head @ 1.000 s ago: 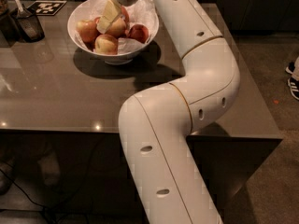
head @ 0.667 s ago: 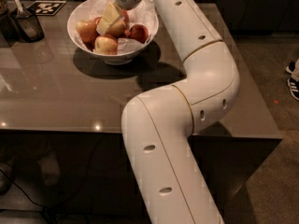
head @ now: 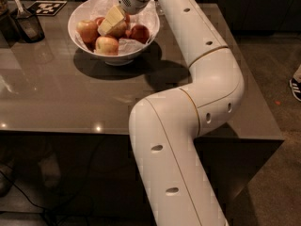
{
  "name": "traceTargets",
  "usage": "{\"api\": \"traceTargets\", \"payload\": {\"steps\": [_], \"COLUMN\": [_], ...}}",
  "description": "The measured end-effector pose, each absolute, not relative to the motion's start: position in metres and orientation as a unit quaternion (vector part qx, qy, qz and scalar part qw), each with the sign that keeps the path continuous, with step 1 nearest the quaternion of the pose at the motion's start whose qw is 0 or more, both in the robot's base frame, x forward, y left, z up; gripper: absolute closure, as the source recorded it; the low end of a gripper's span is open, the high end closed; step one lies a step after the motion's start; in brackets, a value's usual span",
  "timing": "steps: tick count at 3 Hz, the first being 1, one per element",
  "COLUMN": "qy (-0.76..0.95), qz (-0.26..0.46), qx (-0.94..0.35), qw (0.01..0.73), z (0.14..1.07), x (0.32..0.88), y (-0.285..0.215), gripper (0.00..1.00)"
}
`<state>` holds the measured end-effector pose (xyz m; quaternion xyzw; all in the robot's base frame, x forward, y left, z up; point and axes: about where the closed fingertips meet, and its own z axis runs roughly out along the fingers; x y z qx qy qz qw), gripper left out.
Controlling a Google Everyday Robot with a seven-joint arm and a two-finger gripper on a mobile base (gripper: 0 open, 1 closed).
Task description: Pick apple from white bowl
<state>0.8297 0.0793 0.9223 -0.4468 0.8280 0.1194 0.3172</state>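
1. Now the apple point(head: 120, 31) at the middle of the white bowl point(head: 126, 56) lies right under the gripper point(head: 113, 20), which seems to rest against its top. It is still down in the bowl, not lifted.
2. Over the last second the gripper has sunk a little, from just above the fruit to down among it. The wrist behind it has dropped with it.
3. No fruit has moved in that time, and the bowl has kept its place on the far left part of the surface point(head: 70, 98).
4. Whether the gripper is spread or closed cannot be told, because its pale wedge covers the place of contact.
5. By my judgement the reach is finished and the grasp itself is the step in hand. What is left is closing on the apple and lifting it straight up.
6. The other apples point(head: 87, 31) crowd in close on the left, near and right sides, so a sideways pull could roll one.
7. Crumpled paper point(head: 128, 45) lines the bowl and might snag or come up with the fruit.
8. The arm point(head: 188, 126) bends in from the near right.
9. A dark container point(head: 29, 26) holding a utensil point(head: 17, 4) stands at the far left, well apart from the bowl.
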Motion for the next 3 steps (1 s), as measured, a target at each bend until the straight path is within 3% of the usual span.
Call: {"api": "traceTargets", "payload": {"steps": [1,3], "qy": [0.823,0.823], "qz": [0.153,0.120], "qx": [-0.443,-0.448], "qw": [0.321,0.328], "z": [0.923,0.936], "x": [0.826,0.828], "y": [0.084,0.092], "gripper": [0.00,0.00]}}
